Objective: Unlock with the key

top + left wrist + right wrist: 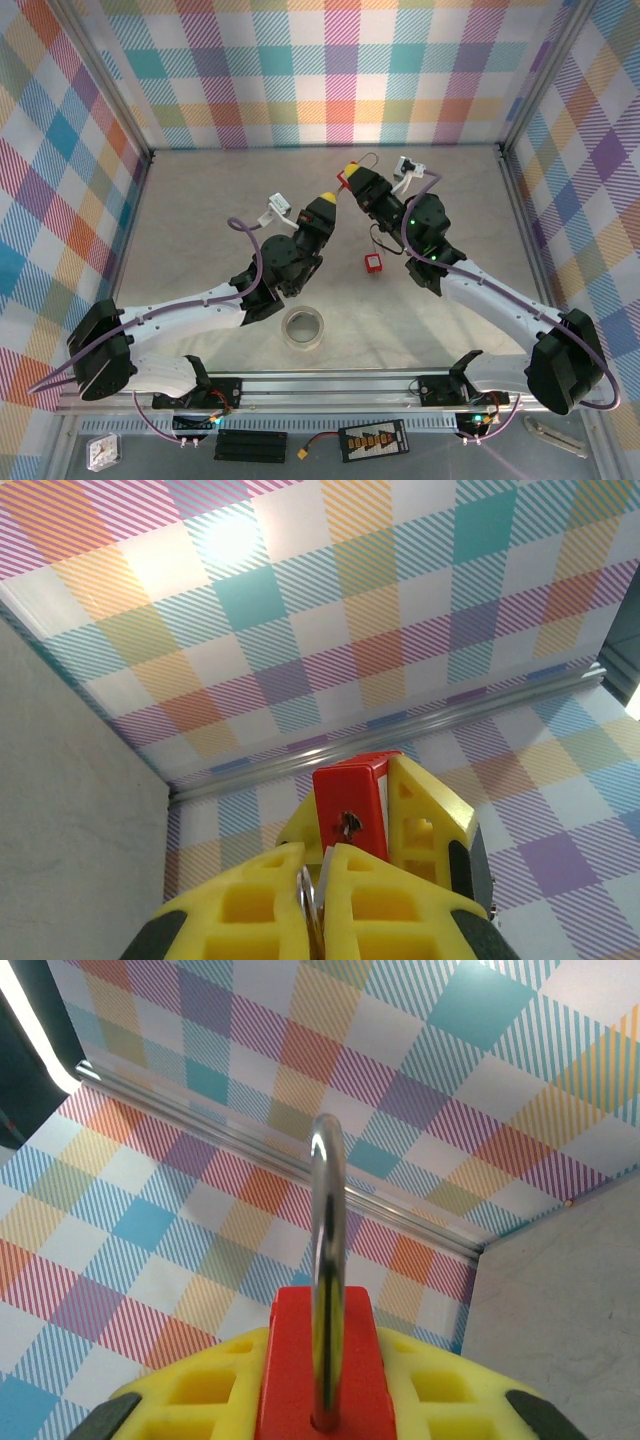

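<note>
My right gripper is shut on the red padlock and holds it in the air over the far middle of the table. In the right wrist view the padlock sits between the yellow fingers, its steel shackle closed and standing upright. My left gripper is shut on the key, whose ring is pinched between the yellow fingers. The key's tip sits just below the keyhole in the padlock's underside. From above, the left gripper points up at the padlock.
A small red item lies on the table under the right arm, with a thin cord leading up from it. A roll of clear tape lies near the front edge. Checked walls enclose the table on three sides.
</note>
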`<action>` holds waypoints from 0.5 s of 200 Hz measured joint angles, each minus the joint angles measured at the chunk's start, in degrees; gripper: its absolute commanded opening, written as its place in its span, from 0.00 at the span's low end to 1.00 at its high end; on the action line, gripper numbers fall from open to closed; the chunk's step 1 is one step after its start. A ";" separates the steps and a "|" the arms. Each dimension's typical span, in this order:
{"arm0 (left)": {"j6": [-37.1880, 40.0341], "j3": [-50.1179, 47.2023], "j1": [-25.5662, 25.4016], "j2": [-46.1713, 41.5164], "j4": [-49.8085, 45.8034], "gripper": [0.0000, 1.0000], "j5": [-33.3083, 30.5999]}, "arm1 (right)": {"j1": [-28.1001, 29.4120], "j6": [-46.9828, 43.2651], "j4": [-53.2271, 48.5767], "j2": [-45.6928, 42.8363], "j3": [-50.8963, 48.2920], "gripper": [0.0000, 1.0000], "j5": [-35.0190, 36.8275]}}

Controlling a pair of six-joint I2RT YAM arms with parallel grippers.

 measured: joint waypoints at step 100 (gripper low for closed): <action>-3.28 0.00 2.25 1.33 5.97 0.00 3.63 | -0.15 0.66 6.23 1.75 -0.28 0.00 -0.33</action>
